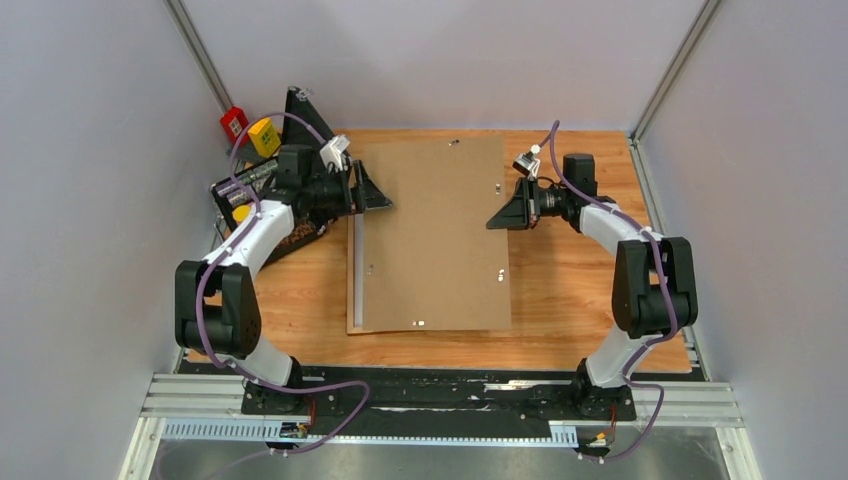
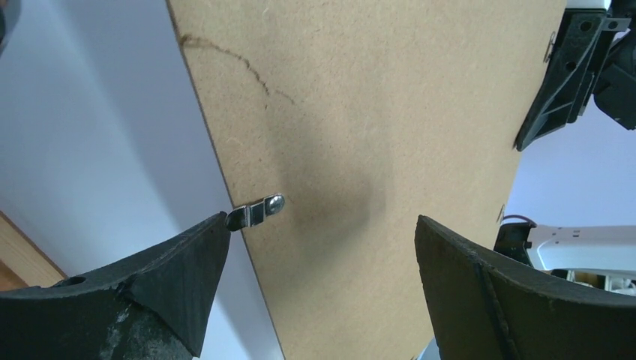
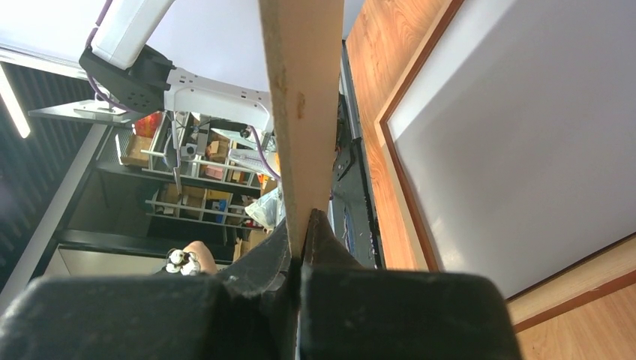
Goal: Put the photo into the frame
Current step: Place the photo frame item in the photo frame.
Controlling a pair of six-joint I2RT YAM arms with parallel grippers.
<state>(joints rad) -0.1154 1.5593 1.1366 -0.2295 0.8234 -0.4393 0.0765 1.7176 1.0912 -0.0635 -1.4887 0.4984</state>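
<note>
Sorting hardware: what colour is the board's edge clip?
Shiny silver; the clip shows best in left wrist view.

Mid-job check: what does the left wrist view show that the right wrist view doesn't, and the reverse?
Only the left wrist view shows the flat brown face of the backing board, a metal clip at its edge, and the left end effector wide open.
Only the right wrist view shows the board edge-on and corners of the frame lying on the table below.
Both show the board with the right end effector shut on its edge.
</note>
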